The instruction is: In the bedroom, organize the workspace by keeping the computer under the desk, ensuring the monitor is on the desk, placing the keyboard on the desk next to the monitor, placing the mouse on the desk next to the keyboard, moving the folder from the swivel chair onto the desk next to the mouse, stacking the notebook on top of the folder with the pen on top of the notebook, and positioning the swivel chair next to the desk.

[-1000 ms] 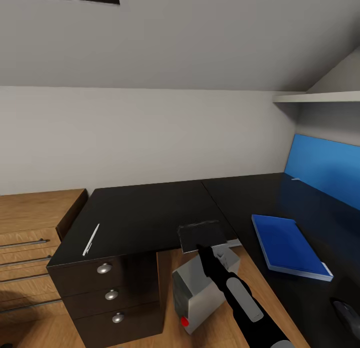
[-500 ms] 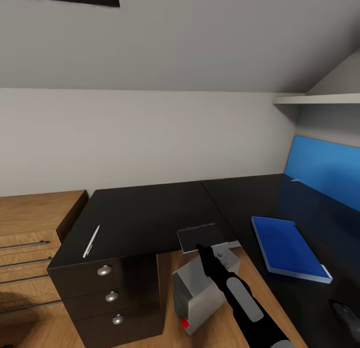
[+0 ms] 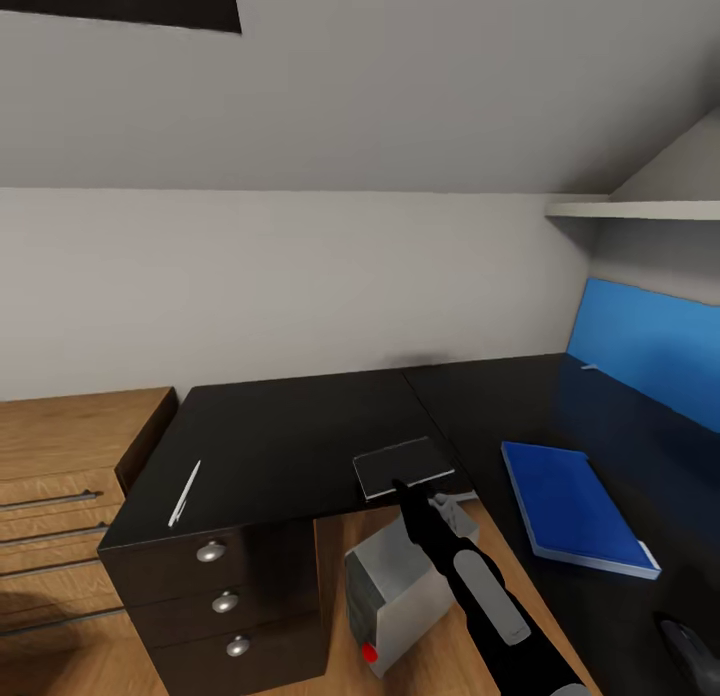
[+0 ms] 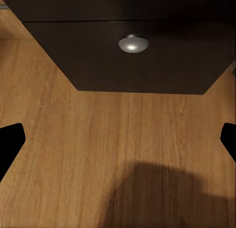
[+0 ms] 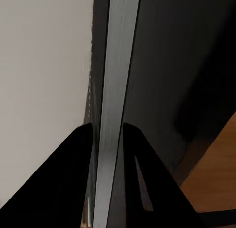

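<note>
My right gripper (image 3: pixel 405 493) is shut on the near edge of the notebook (image 3: pixel 403 466), a thin dark grey rectangle held about level over the front edge of the black desk (image 3: pixel 290 416). In the right wrist view the notebook's pale edge (image 5: pixel 115 90) runs between the two black fingers (image 5: pixel 73 179). The white pen (image 3: pixel 184 493) lies on the desk's left end. To the right the blue folder (image 3: pixel 572 506) lies flat, and the black mouse (image 3: pixel 690 648) is at the lower right corner. The silver computer (image 3: pixel 400 591) stands under the desk. My left gripper (image 4: pixel 118 144) is open above the wooden floor.
A light wooden drawer chest (image 3: pixel 60 476) stands left of the desk. A blue wall panel (image 3: pixel 655 351) and a white shelf (image 3: pixel 630 209) are at the right. The desk's drawers with silver knobs (image 3: pixel 211 551) face me; one knob (image 4: pixel 132 43) is ahead of the left gripper.
The whole picture has slid down a little, so the camera has moved. The notebook in my right gripper has risen slightly and reached a bit further over the desk top.
</note>
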Controlling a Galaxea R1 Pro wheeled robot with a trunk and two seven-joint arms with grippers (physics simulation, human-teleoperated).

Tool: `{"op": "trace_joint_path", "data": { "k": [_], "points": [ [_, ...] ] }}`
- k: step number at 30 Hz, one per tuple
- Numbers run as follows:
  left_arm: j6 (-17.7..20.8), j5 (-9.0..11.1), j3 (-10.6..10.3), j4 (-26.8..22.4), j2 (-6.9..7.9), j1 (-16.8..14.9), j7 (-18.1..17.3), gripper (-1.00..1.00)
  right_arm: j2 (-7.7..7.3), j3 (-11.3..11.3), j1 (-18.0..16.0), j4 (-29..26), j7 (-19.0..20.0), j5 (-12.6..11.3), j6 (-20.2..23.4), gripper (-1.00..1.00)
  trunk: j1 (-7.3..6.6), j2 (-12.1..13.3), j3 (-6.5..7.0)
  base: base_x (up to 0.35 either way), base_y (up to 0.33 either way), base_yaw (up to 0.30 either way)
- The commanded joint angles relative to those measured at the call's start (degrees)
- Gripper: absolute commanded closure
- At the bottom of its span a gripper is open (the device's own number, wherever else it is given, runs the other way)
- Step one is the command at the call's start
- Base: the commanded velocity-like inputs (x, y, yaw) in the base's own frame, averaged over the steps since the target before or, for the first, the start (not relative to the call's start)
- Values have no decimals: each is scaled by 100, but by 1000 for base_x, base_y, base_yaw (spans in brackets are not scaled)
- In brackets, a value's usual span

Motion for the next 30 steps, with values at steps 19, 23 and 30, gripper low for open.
{"op": "trace_joint_path", "data": {
  "k": [19,23,30],
  "points": [
    [26,27,-40,155,7,-1,27,-100,-811,-30,838,-2010,-44,-505,40,100,-1,-1,-4,-37,-112,0],
    [26,27,-39,155,7,-2,27,-100,-852,-31,839,-2014,-39,-549,38,100,-1,-1,-4,-18,-51,0],
    [26,27,-42,155,7,-1,27,-100,-871,-34,839,-2016,-37,-563,21,100,-1,-1,-3,-4,-10,-14]
  ]
}}
